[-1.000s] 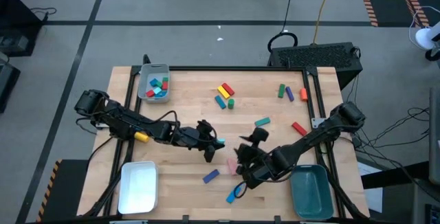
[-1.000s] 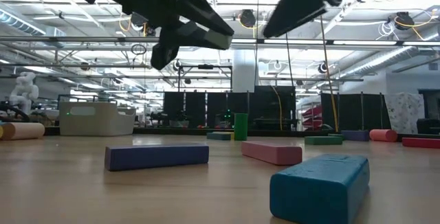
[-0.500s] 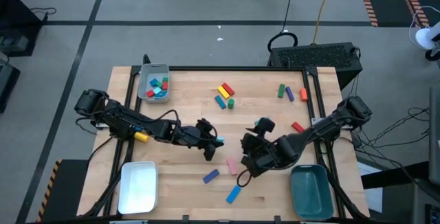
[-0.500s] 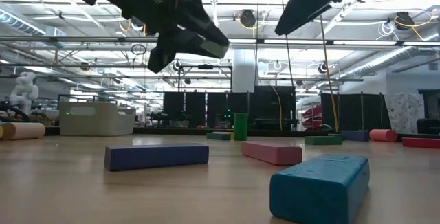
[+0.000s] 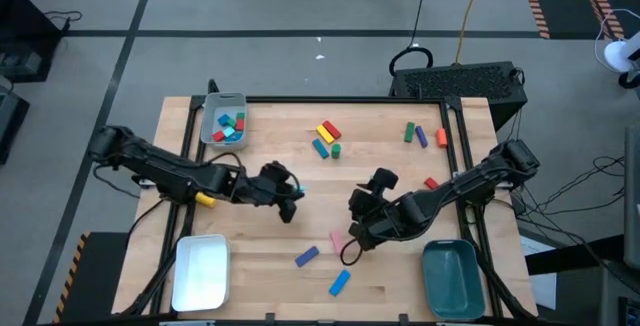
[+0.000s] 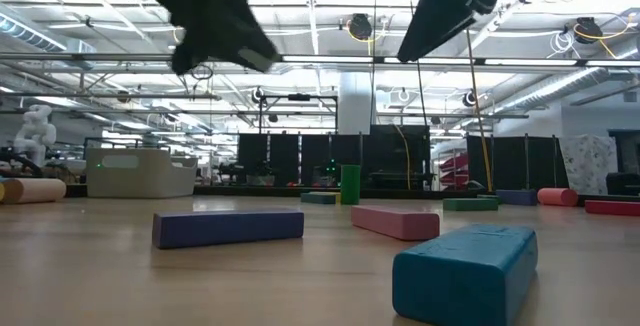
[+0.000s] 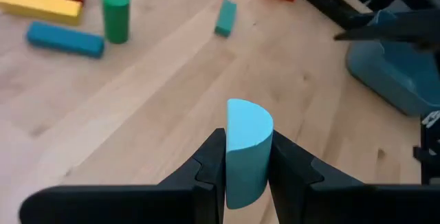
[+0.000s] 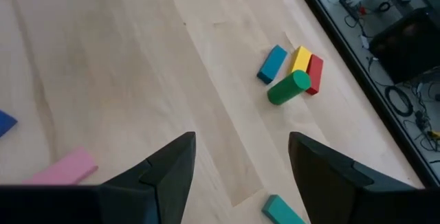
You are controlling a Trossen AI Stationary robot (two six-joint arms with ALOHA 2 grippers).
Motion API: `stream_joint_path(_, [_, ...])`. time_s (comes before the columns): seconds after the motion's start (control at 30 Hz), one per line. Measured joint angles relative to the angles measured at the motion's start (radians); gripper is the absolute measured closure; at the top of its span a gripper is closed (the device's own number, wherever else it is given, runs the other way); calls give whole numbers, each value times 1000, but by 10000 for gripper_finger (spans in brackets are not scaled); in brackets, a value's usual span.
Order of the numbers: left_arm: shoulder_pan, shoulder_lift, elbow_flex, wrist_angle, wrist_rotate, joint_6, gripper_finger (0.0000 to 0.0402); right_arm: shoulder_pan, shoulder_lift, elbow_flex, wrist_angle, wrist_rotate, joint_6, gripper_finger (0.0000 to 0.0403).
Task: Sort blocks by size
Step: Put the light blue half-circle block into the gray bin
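left end effector point(image 7: 246, 163) of mine is clenched on a light blue half-round block point(image 7: 245, 148), which stands up between the two dark fingers point(image 7: 206, 162). from above, this end effector point(image 5: 287, 191) hangs over the middle of the table point(image 5: 260, 146), left of centre, and the low view shows it raised well clear of the wood.

my right end effector point(image 8: 240, 159) is released, its fingers point(image 8: 168, 165) spread with nothing between them. it hovers over the table's right-centre point(image 5: 352, 241), just beside a pink bar point(image 5: 337, 241) lying flat on the wood.

near the table's front edge lie a dark blue bar point(image 5: 306, 256) and a brighter blue bar point(image 5: 340, 282). toward the far side sit a red bar point(image 5: 330, 129), a yellow bar point(image 5: 324, 134) touching it, a blue bar point(image 5: 320, 148) and a green cylinder point(image 5: 337, 150), all close together. a teal bar point(image 5: 382, 177) lies alone behind my right arm, and a red bar point(image 5: 433, 185) shows beside that arm. at the far right are a green block point(image 5: 409, 132), a purple block point(image 5: 422, 136) and an orange block point(image 5: 441, 137).

the grey tray point(image 5: 208, 126) at the far left corner holds several small blocks. the white tray point(image 5: 202, 278) sits at the near left, the teal tray point(image 5: 450, 281) at the near right.
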Motion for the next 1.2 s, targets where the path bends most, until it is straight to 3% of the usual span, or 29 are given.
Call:
stream_joint_path(0.13, [-29,-61,0,-162,-47,-60,324,-32,0,-56,14,-16,3,186])
stream_joint_path(0.47, [-90,-148,0,-513,-110,-275,324,-130,0,-242,169,-197,16,186])
stream_joint_path(0.77, [-110,-155,0,-874,-150,-501,324,-141,0,-265,293,-209,-53,186])
stream_joint_path(0.93, [-8,-156,0,-980,-208,-528,324,-146,0,-265,387,-213,-94,186])
stream_joint_path(1.2, [269,-156,0,-979,-224,-298,324,-188,0,-265,504,-265,-164,186])
